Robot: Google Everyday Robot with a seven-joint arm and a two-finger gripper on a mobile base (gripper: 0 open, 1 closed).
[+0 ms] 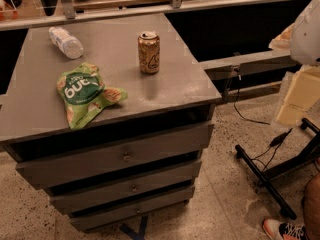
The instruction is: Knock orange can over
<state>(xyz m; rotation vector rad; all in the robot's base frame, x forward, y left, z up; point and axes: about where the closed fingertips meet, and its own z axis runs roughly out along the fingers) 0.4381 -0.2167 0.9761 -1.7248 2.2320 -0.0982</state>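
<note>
Three items are sitting on the grey worktop (165,91). The orange can (149,52) is standing upright toward the back-centre. A green bag (87,94) is lying flat to its front-left (well apart), and a clear water bottle (66,42) is lying on its side at back-left. The gripper is sitting at the right edge of the frame, wide open and holding nothing. The drawers (125,156) below are sitting slightly ajar.

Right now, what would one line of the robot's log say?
orange can: upright on cabinet | green bag: lying front-left | water bottle: lying back-left | gripper: open, empty | knock: not done
</note>
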